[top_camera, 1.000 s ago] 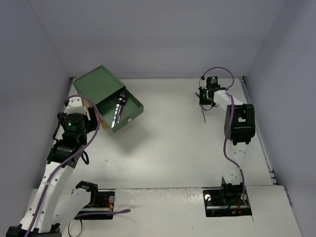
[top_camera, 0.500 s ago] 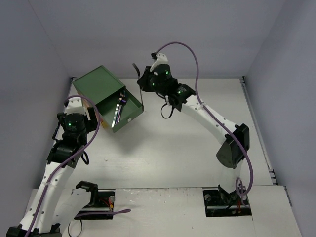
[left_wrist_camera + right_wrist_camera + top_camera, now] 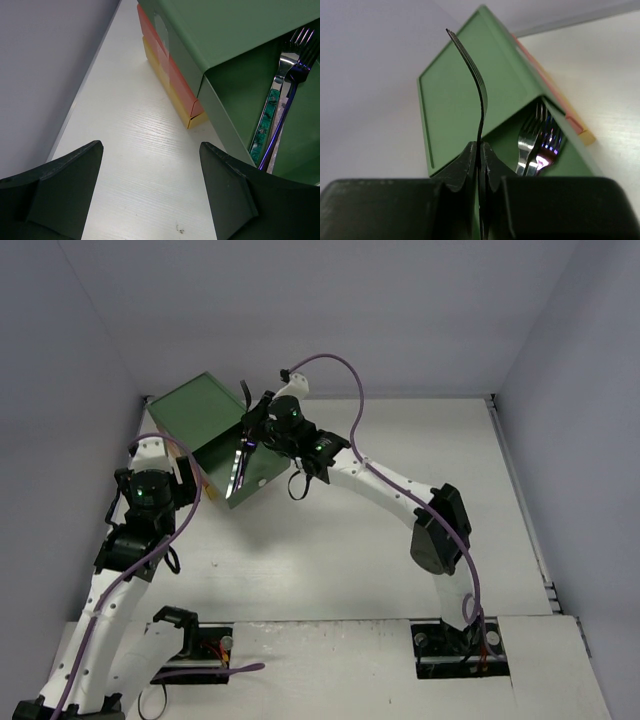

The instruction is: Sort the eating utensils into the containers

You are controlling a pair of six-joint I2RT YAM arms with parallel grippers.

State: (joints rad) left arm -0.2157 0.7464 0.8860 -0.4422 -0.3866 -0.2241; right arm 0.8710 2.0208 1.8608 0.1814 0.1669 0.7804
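right gripper (image 3: 480, 150): jaws are pressed together on the handle of a dark fork (image 3: 480, 95). the fork is held upright, tines uppermost. in the top view the gripper (image 3: 255, 428) is placed above the far end of the open green drawer (image 3: 265, 470), where the drawer meets the chest (image 3: 195, 410). whether the fork (image 3: 245, 398) touches either cannot be told.

green drawer: pulled out from the top level of the chest toward the middle of the table (image 3: 400, 540). three utensils are laid lengthwise inside, side by side, tines toward the chest: a silver fork (image 3: 281, 70) with a teal handle, a purple-blue fork (image 3: 295, 80) and a utensil with a pale marbled handle. from the right wrist both forks are seen low behind the held fork, their handles cut off by the gripper body.

orange-red drawer (image 3: 167, 67) and yellow drawer (image 3: 170, 95): stacked under the green top, orange-red above yellow, both pushed in.

left gripper (image 3: 150, 150): fingers are spread wide and nothing is held between them. it is held over bare table beside the chest, near the corner of the yellow drawer. the wall (image 3: 45, 60) is close on that side.

in the way: the right arm (image 3: 390, 485) is stretched diagonally across the table from its base to the chest, and its wrist hides the drawer's far corner in the top view. a purple cable (image 3: 335, 365) is looped above that wrist. the left arm (image 3: 140, 525) is stationed just beside the chest on the near left.
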